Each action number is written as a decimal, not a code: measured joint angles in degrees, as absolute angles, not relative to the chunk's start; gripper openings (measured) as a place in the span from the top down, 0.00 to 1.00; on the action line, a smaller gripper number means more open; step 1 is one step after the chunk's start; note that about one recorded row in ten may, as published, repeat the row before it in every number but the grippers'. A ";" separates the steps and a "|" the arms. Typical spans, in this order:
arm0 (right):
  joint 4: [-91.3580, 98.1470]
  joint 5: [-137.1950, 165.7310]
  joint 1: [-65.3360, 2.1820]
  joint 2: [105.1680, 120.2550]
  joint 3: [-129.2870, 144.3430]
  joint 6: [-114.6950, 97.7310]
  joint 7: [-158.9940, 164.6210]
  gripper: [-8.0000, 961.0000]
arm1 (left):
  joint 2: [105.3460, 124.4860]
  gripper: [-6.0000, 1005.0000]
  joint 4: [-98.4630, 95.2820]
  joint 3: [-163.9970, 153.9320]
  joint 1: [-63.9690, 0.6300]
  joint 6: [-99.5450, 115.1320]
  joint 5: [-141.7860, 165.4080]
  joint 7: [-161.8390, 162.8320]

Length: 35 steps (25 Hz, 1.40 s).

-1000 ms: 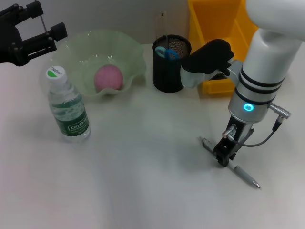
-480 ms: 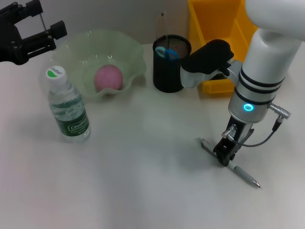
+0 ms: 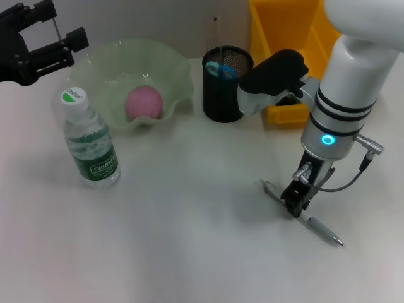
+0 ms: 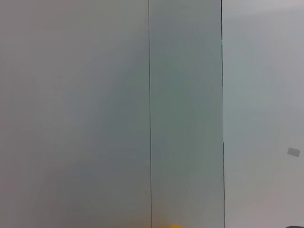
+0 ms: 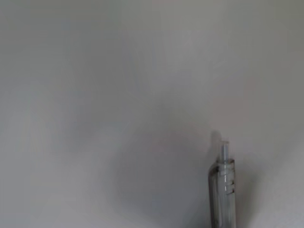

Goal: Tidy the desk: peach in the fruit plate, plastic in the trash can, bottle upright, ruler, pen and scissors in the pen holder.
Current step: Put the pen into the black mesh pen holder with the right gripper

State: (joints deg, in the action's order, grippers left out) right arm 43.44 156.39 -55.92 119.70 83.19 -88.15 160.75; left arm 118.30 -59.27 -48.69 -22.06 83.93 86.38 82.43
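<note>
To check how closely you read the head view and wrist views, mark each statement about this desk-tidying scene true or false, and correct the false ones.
1. The peach lies in the fruit plate. True.
2. The bottle lies on its side. False: it stands upright on the desk, cap on top.
3. The right gripper is down at the pen on the desk. True.
4. The scissors lie flat beside the bottle. False: their blue handles stick out of the pen holder.
5. The left gripper holds the bottle. False: it is open, up at the far left, apart from the bottle.
6. The trash can stands next to the pen holder. True.
</note>
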 joint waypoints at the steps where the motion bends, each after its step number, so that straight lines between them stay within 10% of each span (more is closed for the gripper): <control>1: 43.89 156.37 -55.82 119.70 83.11 -88.31 160.72 0.86 | 118.30 0.20 -59.23 -48.68 -22.06 83.93 86.38 82.29; 35: 84.22 150.50 -33.45 119.49 91.49 -62.99 154.45 0.86 | 118.45 0.20 -58.20 -49.09 -21.80 84.03 85.69 81.32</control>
